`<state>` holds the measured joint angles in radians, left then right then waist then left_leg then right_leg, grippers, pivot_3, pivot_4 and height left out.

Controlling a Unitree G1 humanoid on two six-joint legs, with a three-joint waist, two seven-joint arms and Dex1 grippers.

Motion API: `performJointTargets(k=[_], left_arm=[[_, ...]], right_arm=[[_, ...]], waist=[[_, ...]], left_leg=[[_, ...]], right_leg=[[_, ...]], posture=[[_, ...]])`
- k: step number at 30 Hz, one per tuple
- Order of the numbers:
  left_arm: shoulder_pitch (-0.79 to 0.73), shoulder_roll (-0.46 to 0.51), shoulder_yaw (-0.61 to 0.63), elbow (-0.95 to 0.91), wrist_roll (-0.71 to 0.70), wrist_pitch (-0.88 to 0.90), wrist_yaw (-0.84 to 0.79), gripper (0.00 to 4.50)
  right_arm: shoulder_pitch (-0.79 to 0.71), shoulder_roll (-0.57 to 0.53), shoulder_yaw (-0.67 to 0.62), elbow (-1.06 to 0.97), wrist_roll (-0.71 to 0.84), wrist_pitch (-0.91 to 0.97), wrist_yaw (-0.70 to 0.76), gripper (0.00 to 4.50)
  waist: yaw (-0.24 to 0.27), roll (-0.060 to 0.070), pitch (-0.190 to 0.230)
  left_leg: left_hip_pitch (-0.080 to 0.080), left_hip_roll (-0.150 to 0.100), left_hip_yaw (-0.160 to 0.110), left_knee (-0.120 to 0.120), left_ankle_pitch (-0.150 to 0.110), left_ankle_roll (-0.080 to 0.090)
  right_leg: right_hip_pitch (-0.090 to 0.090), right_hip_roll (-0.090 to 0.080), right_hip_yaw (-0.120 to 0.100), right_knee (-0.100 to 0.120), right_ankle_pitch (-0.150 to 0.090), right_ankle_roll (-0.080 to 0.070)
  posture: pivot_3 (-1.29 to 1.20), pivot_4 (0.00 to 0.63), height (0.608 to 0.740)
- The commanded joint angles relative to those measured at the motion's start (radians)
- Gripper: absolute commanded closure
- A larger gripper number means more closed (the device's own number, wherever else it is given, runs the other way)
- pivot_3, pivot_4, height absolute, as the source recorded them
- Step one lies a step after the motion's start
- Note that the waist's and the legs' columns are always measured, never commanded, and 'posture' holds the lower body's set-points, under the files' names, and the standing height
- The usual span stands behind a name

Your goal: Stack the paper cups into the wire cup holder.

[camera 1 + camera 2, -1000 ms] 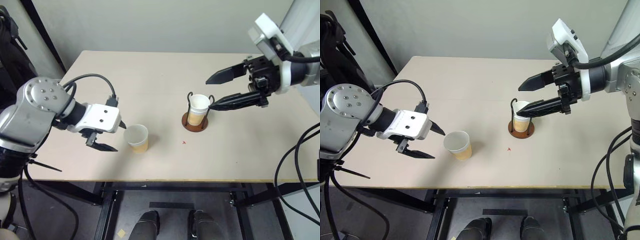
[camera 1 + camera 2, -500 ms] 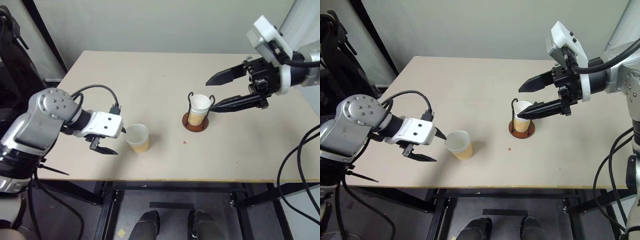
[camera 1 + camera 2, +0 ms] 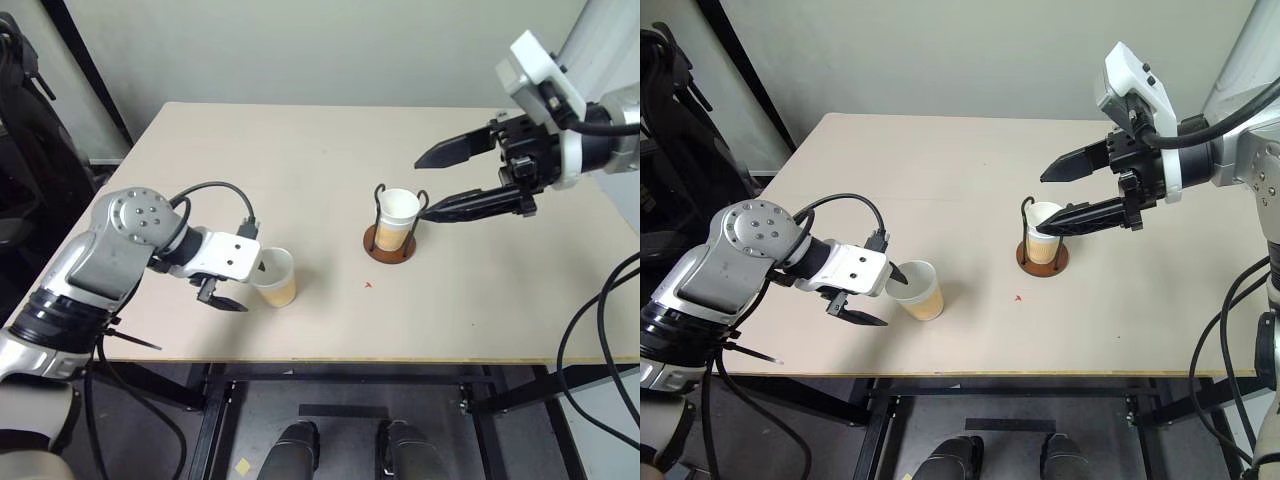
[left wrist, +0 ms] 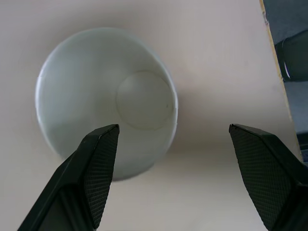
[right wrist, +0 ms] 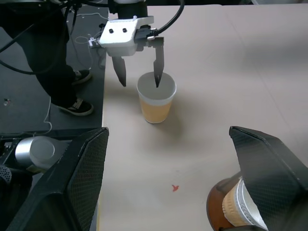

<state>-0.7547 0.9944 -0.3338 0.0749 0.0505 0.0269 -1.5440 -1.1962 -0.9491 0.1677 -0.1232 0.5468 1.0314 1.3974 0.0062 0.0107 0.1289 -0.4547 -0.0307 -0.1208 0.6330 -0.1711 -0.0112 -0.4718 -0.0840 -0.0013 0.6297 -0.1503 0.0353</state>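
On the beige table (image 3: 320, 160), the wire cup holder (image 3: 390, 243) served as the landmark: a round reddish-brown base with black wire loops, holding an upright paper cup (image 3: 397, 217) whose white rim sat just below the tops of the loops; whether more than 1 cup was nested there could not be told. A second, loose paper cup (image 3: 274, 276) stood upright well to the left of the holder and slightly nearer the table's front edge, tan outside and white inside. The left gripper (image 3: 882, 294) was at that loose cup, on the side away from the holder, its 2 black fingers spread wide and grasping nothing; in the right wrist view 1 finger (image 5: 157, 65) pointed down over the cup's rim while the other hung outside the wall, so the cup's near wall lay between them. The right gripper (image 3: 436, 183) hovered just right of the holder and above it, fingers parted wide and empty, the lower finger's tip close beside the held cup's rim. A small red mark (image 3: 369, 285) lay on the table just in front of the holder
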Motion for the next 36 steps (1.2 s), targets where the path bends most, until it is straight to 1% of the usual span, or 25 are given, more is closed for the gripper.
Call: performJointTargets(k=[1,2,4,8,11,12,15,20,24,26,28,32,36], left_arm=[[-0.018,-0.031,-0.004,0.047,0.031,-0.054,0.029,0.95],[-0.024,-0.042,-0.003,0.06,0.035,-0.061,0.035,1.16],[-0.044,-0.059,-0.003,0.089,0.048,-0.078,0.046,1.84],[-0.076,-0.067,0.003,0.108,0.039,-0.08,0.019,3.22],[-0.097,-0.067,0.006,0.117,0.034,-0.081,0.004,4.36],[-0.101,-0.065,0.008,0.118,0.03,-0.08,-0.001,4.43],[-0.136,-0.046,0.014,0.117,-0.012,-0.035,-0.051,4.43],[-0.247,0.044,-0.04,0.13,-0.161,0.071,-0.07,4.43],[-0.352,0.059,-0.065,0.174,-0.258,0.137,-0.07,4.43],[-0.451,0.045,-0.077,0.219,-0.343,0.207,-0.07,4.43],[-0.53,0.03,-0.104,0.273,-0.387,0.228,-0.07,4.43],[-0.669,-0.011,-0.183,0.399,-0.429,0.215,-0.07,4.43],[-0.795,-0.081,-0.252,0.545,-0.436,0.164,-0.07,4.43]], right_arm=[[-0.008,-0.004,-0.02,-0.013,0.01,-0.016,-0.007,0.3],[-0.007,-0.004,-0.019,-0.014,0.009,-0.017,-0.007,0.3],[-0.006,-0.005,-0.019,-0.016,0.01,-0.018,-0.007,0.3],[0.0,-0.007,-0.02,-0.018,0.007,-0.025,-0.009,0.3],[0.003,-0.008,-0.021,-0.019,0.006,-0.029,-0.009,0.3],[0.004,-0.009,-0.021,-0.019,0.006,-0.03,-0.01,0.3],[0.007,-0.008,-0.021,-0.017,0.005,-0.035,-0.011,0.3],[0.007,-0.011,-0.013,0.006,-0.003,-0.05,0.001,0.3],[0.01,-0.018,0.006,0.049,-0.023,-0.078,0.02,0.3],[0.018,-0.021,0.033,0.096,-0.054,-0.116,0.043,0.3],[0.022,-0.016,0.057,0.132,-0.085,-0.154,0.058,0.3],[0.023,0.009,0.087,0.192,-0.135,-0.216,0.065,0.3],[0.041,0.032,0.092,0.208,-0.159,-0.241,0.06,0.3]], waist=[[0.001,0.0,0.0],[0.001,0.0,0.0],[0.001,0.0,0.0],[0.001,0.0,0.0],[0.001,0.0,0.0],[0.001,0.0,0.0],[0.001,0.0,0.0],[0.001,0.0,0.0],[0.003,0.0,0.0],[0.005,-0.001,0.0],[0.005,-0.001,0.0],[0.005,0.0,0.0],[0.006,0.0,0.0]], left_leg=[[0.0,0.0,0.0,0.0,0.0,0.0],[0.0,0.0,0.0,0.001,0.0,0.0],[-0.001,0.0,0.0,0.002,0.0,0.0],[-0.001,0.0,0.0,0.003,0.0,0.0],[-0.001,0.0,0.0,0.003,0.0,0.0],[-0.001,0.0,0.0,0.003,0.0,0.0],[-0.001,0.0,0.0,0.003,0.0,0.001],[-0.002,0.0,0.0,0.004,0.0,0.001],[-0.002,-0.001,0.0,0.004,0.0,0.001],[-0.002,-0.001,0.0,0.004,0.0,0.001],[-0.004,-0.001,-0.002,0.006,0.0,0.001],[-0.006,-0.002,-0.001,0.007,-0.001,0.003],[-0.006,-0.002,-0.001,0.008,-0.002,0.005]], right_leg=[[0.0,0.0,0.0,0.0,0.0,0.0],[0.0,0.0,0.0,0.0,0.0,0.0],[0.0,0.0,0.0,0.0,0.001,0.0],[0.001,0.0,0.0,0.0,0.001,0.001],[0.001,0.0,0.0,0.0,0.001,0.001],[0.001,0.0,0.0,0.0,0.001,0.001],[0.001,0.0,0.0,0.0,0.002,0.002],[0.001,0.0,0.0,-0.001,0.002,0.003],[0.001,0.0,0.0,-0.001,0.002,0.003],[0.001,0.0,0.0,-0.001,0.002,0.003],[0.001,0.0,0.0,-0.002,0.003,0.002],[0.001,-0.001,0.0,-0.003,0.003,0.003],[0.001,-0.002,0.0,-0.003,0.002,0.008]], posture=[[0.0,0.15,0.74],[0.0,0.15,0.74],[0.0,0.15,0.74],[0.0,0.15,0.74],[0.0,0.15,0.74],[0.0,0.15,0.74],[0.0,0.15,0.74],[0.0,0.15,0.74],[0.0,0.15,0.74],[0.0,0.15,0.74],[0.0,0.15,0.74],[0.0,0.15,0.74],[0.0,0.15,0.74]])
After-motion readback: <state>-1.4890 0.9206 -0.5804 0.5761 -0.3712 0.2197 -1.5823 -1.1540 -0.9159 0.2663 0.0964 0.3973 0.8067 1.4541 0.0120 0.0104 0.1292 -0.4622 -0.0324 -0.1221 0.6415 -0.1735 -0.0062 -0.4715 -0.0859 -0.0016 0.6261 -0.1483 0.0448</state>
